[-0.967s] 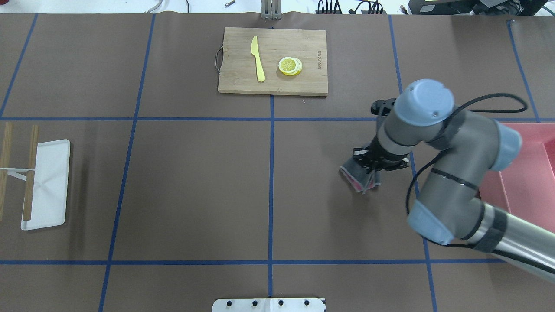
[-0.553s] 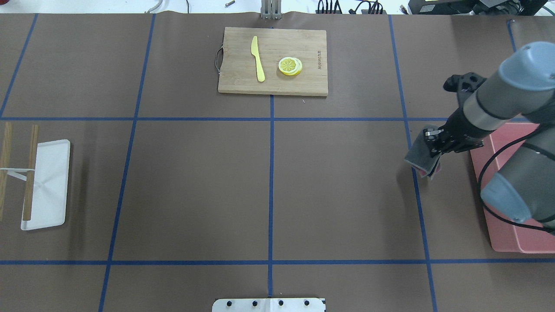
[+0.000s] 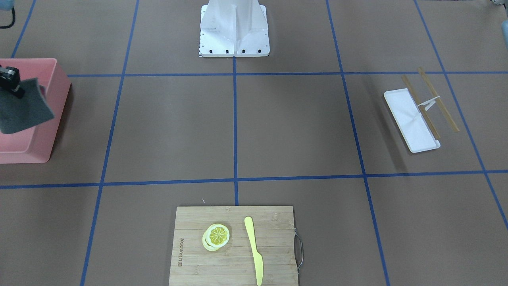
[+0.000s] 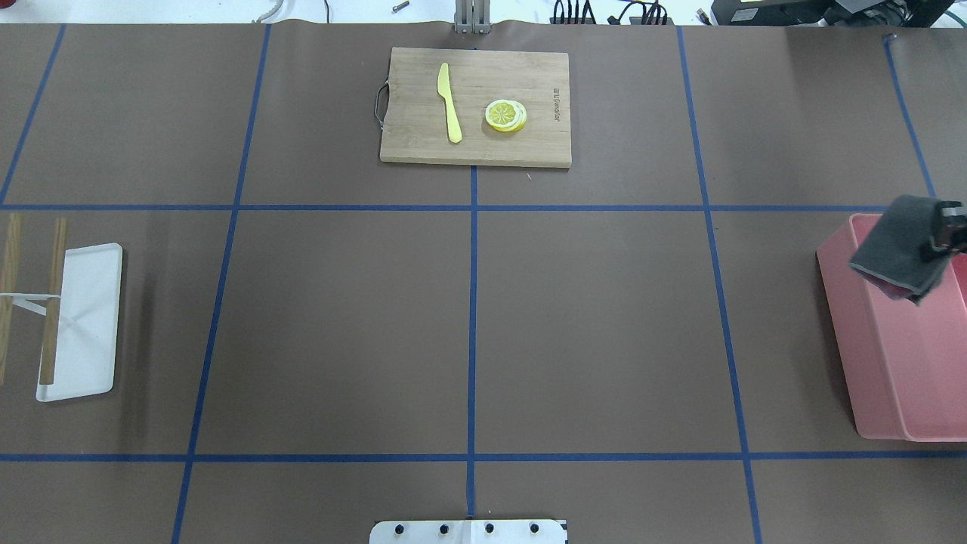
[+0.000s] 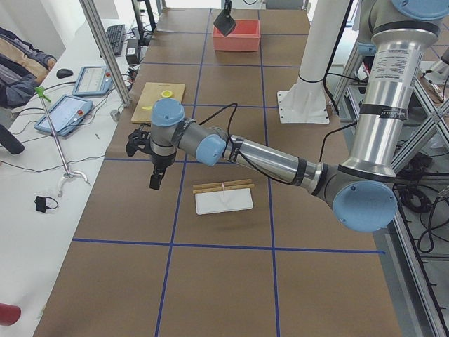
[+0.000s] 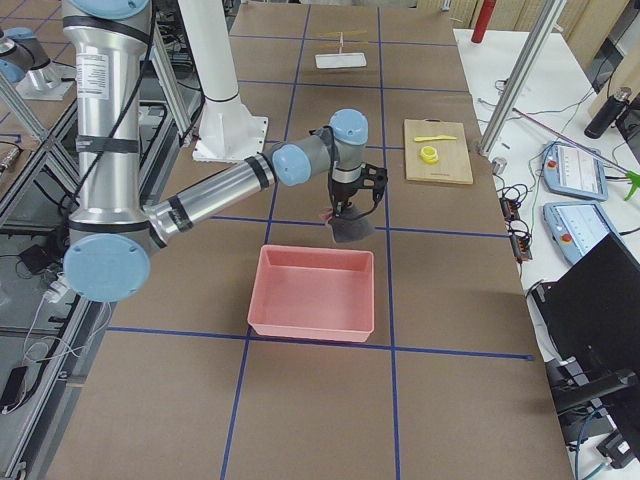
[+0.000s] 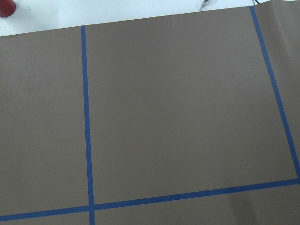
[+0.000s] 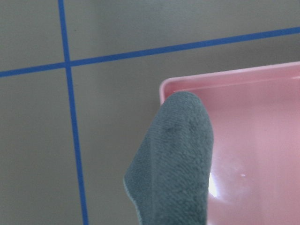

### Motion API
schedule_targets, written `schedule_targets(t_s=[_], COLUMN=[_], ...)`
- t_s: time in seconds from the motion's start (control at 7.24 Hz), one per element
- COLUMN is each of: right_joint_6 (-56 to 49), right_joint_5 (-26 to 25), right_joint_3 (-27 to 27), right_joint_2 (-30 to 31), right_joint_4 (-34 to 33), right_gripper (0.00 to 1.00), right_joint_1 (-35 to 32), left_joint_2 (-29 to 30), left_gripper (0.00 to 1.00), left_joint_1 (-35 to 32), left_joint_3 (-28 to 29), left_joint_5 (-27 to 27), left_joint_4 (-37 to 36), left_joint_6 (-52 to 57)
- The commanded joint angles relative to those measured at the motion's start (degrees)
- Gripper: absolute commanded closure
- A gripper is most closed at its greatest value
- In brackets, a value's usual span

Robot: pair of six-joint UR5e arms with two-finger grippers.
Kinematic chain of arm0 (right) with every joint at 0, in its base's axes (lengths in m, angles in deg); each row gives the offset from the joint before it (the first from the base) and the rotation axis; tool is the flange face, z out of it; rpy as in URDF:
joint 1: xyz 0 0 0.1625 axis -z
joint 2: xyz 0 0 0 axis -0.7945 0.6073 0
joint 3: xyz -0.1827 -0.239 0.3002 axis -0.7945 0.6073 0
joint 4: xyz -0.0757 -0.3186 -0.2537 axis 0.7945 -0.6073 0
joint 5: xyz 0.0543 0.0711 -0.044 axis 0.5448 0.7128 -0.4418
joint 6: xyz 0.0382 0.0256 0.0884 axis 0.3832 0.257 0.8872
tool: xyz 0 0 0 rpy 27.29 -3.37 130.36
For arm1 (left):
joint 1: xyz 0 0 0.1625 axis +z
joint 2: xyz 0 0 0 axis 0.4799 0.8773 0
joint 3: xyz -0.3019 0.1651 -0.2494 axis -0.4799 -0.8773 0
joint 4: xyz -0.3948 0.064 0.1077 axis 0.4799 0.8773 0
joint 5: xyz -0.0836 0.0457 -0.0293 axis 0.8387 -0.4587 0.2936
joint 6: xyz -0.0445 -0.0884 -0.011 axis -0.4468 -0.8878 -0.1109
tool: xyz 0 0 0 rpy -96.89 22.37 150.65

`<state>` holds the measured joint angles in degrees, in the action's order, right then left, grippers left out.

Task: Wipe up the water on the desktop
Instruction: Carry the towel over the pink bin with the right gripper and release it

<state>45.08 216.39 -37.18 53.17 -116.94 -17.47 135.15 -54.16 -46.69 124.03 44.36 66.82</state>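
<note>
The right end effector (image 4: 937, 240) is clamped on a grey cloth (image 4: 895, 253). The cloth hangs folded from it, lifted clear of the counter (image 4: 604, 325), over the corner of a pink bin (image 4: 854, 340) that sits just beneath. From there the brown counter, ruled with blue tape lines, spreads toward the middle, and the cloth touches none of it. Well away from that end effector, at the counter edge farthest from the robot, a wooden cutting board (image 4: 529, 143) carries a yellow knife (image 4: 450, 106) and lemon slices (image 4: 505, 115), lying side by side but apart. At the opposite end of the counter a white tray (image 4: 83, 317) lies with wooden sticks (image 4: 53, 295) over it. The left end effector (image 5: 155, 181) hangs above the counter near that tray, pointing down; I cannot tell whether it is open or closed.
</note>
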Motion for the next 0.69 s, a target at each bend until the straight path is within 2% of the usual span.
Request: schedule_targets(t_s=[0.0,0.14,0.28,0.41,0.55], right_joint_6=[-12.2,-12.9,-13.6,-14.2,-14.3], right_joint_5=[1.3,1.2,0.8,0.7,0.5], right_joint_3=[-0.1,0.1,1.5,4.0,4.8], right_joint_2=[7.4,8.6,8.6,8.1,7.8], right_joint_4=[-0.1,0.1,0.2,0.6,0.6], right_gripper=[1.0,1.0,0.79,0.79,0.01], right_joint_1=[-3.7,-3.7,-3.6,-3.6,-3.5], left_joint_2=[0.0,0.0,0.2,0.4,0.4], left_gripper=[0.02,0.02,0.02,0.02,0.02], left_joint_1=[0.0,0.0,0.0,0.0,0.0], left_joint_3=[-0.2,-0.2,0.0,0.0,0.0], left_joint_5=[0.0,0.0,0.0,-0.1,0.0], left_joint_4=[0.0,0.0,0.0,0.0,-0.1], left_joint_6=[-0.1,-0.1,-0.1,-0.1,-0.2])
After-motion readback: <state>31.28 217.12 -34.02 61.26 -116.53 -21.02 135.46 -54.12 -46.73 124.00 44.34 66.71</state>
